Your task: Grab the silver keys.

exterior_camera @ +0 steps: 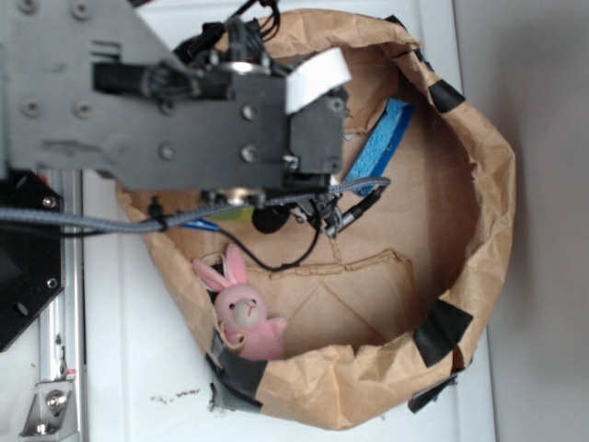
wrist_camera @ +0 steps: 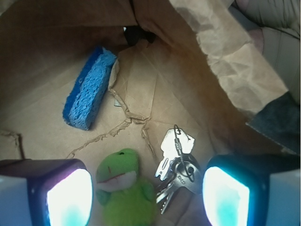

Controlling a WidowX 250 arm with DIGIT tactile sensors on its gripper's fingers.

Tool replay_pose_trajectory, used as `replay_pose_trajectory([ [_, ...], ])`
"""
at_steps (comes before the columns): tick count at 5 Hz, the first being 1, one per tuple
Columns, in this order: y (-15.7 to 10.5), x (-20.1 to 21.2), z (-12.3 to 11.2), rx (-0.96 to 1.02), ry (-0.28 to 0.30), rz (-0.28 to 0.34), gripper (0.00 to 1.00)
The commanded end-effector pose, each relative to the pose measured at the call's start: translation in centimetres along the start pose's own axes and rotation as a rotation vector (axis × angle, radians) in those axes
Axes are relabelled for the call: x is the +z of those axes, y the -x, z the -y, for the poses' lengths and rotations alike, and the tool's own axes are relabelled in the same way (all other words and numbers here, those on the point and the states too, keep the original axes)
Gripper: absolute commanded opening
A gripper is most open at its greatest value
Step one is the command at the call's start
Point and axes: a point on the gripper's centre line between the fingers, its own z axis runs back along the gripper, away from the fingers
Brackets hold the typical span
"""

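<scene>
In the wrist view the silver keys [wrist_camera: 177,164] lie on the brown paper floor of the bag, a shiny bunch on a thin ring, just right of a green plush toy [wrist_camera: 124,188]. My gripper [wrist_camera: 146,197] is open above them. Its two lit fingertips [wrist_camera: 68,197] stand wide apart, with both the toy and the keys between them; the keys lie close to the right one. In the exterior view the arm [exterior_camera: 184,101] covers the keys and most of the toy, so only a bit of the toy shows there.
A blue sponge [wrist_camera: 88,89] lies on the bag floor to the far left; it also shows in the exterior view [exterior_camera: 379,143]. A pink plush bunny [exterior_camera: 244,308] leans against the bag wall [exterior_camera: 479,184]. The crumpled paper wall rises close on the right [wrist_camera: 225,61].
</scene>
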Motion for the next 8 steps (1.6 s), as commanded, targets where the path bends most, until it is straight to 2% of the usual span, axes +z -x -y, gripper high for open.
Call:
replay_pose_trajectory([
  [1, -0.3, -1.6, -0.6, 0.034, -0.028, 0.041, 1.00],
  [2, -0.3, -2.2, -0.3, 0.037, -0.039, 0.026, 1.00],
  [3, -1.2, -2.4, -1.1, 0.058, -0.055, 0.014, 1.00],
  [5, -2.0, -1.5, -2.9, 0.059, -0.041, 0.020, 1.00],
  [8, -1.6, -2.3, -2.8, 0.041, -0.071, 0.020, 1.00],
])
